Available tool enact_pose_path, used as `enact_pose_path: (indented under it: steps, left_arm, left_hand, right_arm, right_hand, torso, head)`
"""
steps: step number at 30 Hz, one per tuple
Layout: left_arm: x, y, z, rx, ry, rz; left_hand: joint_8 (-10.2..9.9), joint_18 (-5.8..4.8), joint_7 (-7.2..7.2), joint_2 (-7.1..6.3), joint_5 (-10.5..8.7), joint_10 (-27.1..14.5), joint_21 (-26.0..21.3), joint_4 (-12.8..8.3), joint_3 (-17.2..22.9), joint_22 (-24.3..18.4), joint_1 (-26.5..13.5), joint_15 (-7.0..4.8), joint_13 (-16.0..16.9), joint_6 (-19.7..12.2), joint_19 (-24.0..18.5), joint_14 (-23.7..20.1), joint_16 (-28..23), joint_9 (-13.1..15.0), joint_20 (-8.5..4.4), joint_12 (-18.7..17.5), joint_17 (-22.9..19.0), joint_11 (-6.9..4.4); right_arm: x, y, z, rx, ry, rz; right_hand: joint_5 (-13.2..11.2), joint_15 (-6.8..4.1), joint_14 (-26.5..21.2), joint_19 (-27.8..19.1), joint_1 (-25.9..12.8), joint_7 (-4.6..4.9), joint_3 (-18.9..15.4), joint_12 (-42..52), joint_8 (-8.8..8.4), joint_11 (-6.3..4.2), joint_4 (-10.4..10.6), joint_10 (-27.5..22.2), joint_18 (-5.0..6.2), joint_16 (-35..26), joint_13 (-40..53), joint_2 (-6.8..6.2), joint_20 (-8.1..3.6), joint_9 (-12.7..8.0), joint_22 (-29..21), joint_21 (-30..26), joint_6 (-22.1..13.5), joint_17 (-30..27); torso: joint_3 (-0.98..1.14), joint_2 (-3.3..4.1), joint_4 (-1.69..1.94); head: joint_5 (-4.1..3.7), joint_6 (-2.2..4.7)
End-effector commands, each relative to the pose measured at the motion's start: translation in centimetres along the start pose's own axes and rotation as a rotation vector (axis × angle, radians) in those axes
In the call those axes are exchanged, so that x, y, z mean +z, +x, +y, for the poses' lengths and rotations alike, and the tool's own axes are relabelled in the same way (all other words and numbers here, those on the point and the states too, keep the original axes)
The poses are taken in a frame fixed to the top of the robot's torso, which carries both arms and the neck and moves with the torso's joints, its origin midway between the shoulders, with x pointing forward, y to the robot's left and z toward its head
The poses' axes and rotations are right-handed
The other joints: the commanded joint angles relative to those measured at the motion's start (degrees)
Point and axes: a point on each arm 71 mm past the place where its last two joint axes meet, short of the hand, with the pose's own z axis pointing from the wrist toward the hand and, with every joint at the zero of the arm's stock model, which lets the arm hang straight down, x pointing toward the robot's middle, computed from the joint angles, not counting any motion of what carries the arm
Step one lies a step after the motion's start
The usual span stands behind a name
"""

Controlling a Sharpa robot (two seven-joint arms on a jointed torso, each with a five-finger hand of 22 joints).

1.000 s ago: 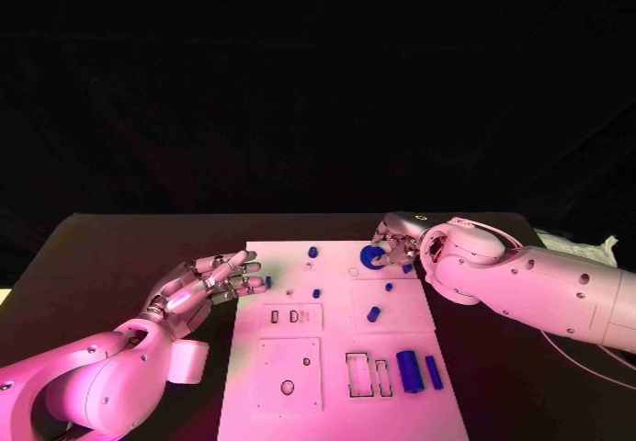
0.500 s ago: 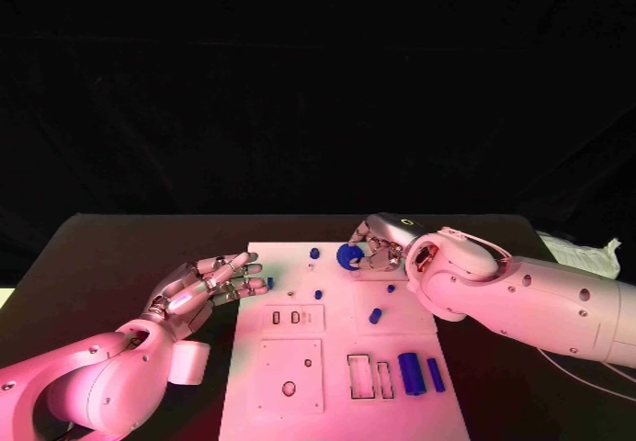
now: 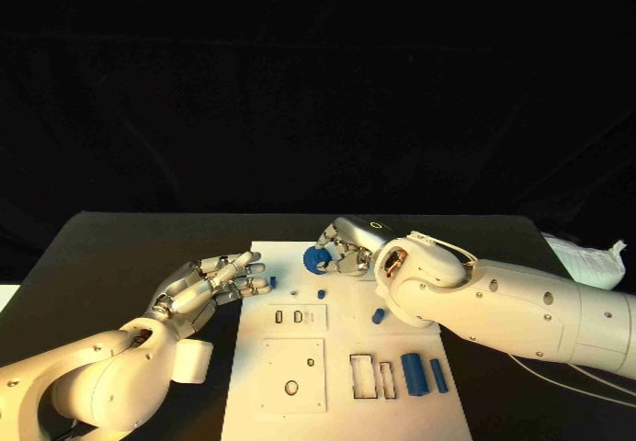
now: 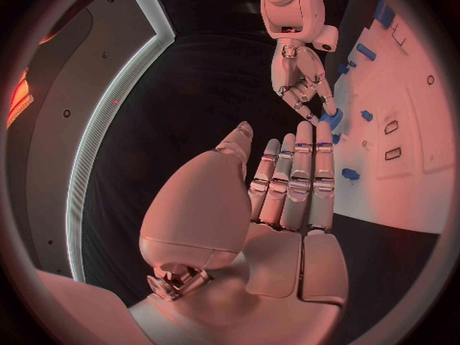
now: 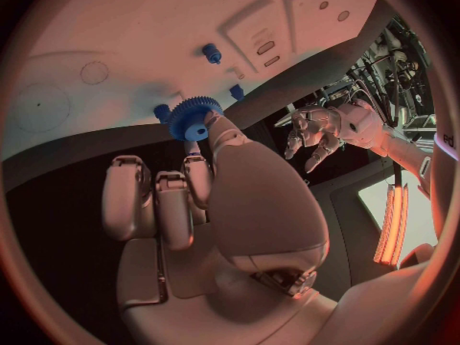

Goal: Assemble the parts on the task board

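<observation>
One gear: my right robot hand (image 3: 347, 250) pinches the blue gear (image 3: 317, 258) over the task board (image 3: 338, 404).
Left robot hand (image 3: 212, 283): spread wide, holding nothing, beside the task board.

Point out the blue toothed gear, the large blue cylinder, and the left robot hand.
Blue toothed gear (image 5: 192, 119): right wrist view, on its toothed face, held by the right robot hand.
Large blue cylinder (image 3: 414, 373): head view, mid-body, lying on the white task board.
Left robot hand (image 3: 212, 285): head view, middle of the hand.
</observation>
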Motion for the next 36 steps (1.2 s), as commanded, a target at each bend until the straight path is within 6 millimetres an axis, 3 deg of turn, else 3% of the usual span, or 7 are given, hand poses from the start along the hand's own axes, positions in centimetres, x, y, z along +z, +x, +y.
enact_pose_path:
  steps: [1,18,22,27,36]
  left_arm:
    - [0.0,0.3,-0.1,-0.011,0.005,0.023]
    - [0.0,0.3,-0.1,-0.014,0.001,0.028]
    - [0.0,0.4,-0.1,-0.014,0.000,0.029]
    - [0.0,0.3,-0.1,-0.014,-0.002,0.028]
    - [0.0,0.3,0.0,-0.013,-0.005,0.027]
  left_hand:
    - [-0.39,0.65,0.15,0.09,-0.09,-0.06,-0.24,-0.26,0.01,-0.06,0.61,0.16,-0.05,0.05,0.48,0.43,-0.30,-0.06,-0.06,-0.25,0.10,0.34]
    - [-0.46,0.65,0.16,0.12,-0.11,-0.04,-0.26,-0.40,0.03,-0.09,0.69,0.16,-0.05,0.07,0.50,0.46,-0.38,-0.05,-0.06,-0.32,0.15,0.34]
    - [-0.46,0.65,0.16,0.12,-0.11,-0.04,-0.26,-0.40,0.03,-0.09,0.69,0.16,-0.05,0.07,0.50,0.46,-0.38,-0.05,-0.06,-0.32,0.15,0.34]
    - [-0.46,0.65,0.16,0.12,-0.11,-0.04,-0.26,-0.40,0.03,-0.09,0.69,0.16,-0.05,0.07,0.50,0.46,-0.38,-0.05,-0.06,-0.32,0.15,0.34]
    - [-0.55,0.65,0.21,0.09,-0.13,-0.09,-0.28,-0.45,-0.03,-0.11,0.64,0.18,-0.06,0.01,0.51,0.47,-0.45,-0.07,-0.06,-0.42,0.19,0.38]
  right_arm:
    - [0.4,0.9,0.1,-0.025,-0.006,0.044]
    - [1.7,2.3,-0.6,-0.026,0.031,0.099]
    - [1.8,2.4,-0.6,-0.021,0.030,0.095]
    - [1.8,2.5,-0.5,-0.015,0.025,0.112]
    - [1.8,2.7,-0.6,-0.012,0.029,0.129]
  right_hand:
    - [0.20,-0.22,4.40,0.50,0.04,-0.58,0.39,0.02,0.31,-1.54,0.09,1.82,-0.86,0.12,-0.18,0.55,0.04,0.32,-0.01,0.15,0.65,6.78]
    - [-0.13,0.06,4.31,0.21,-1.12,-0.12,0.80,-1.55,-0.64,-1.17,0.41,1.00,-0.80,-0.03,-1.28,-0.18,0.24,0.05,-0.35,-0.06,-0.40,6.45]
    - [-1.66,0.89,4.33,-0.09,-3.11,1.02,0.07,-4.49,-2.70,-0.15,1.16,-0.54,-0.76,0.04,-3.51,-1.49,0.85,-0.59,-0.70,-0.29,-4.03,6.66]
    - [-2.23,1.45,4.35,-0.27,-6.41,1.47,-2.42,-6.44,-2.72,0.39,2.93,-1.52,-0.69,0.13,-4.99,-2.79,1.49,-0.59,-0.89,-0.44,-6.53,6.90]
    - [-2.01,1.52,4.38,-0.26,-8.62,1.38,-4.46,-6.23,-2.41,0.40,4.81,-1.36,-0.66,0.22,-4.75,-2.11,1.70,-0.27,-0.84,-0.45,-6.03,7.13]
  torso:
    - [0.04,0.05,-0.02]
    - [0.08,0.02,-0.19]
    - [0.08,0.00,-0.10]
    - [0.05,0.00,-0.05]
    - [0.02,0.01,-0.03]
  head:
    - [0.14,-0.04]
    - [0.40,-0.11]
    - [0.26,-0.08]
    - [0.31,-0.16]
    - [0.25,-0.22]
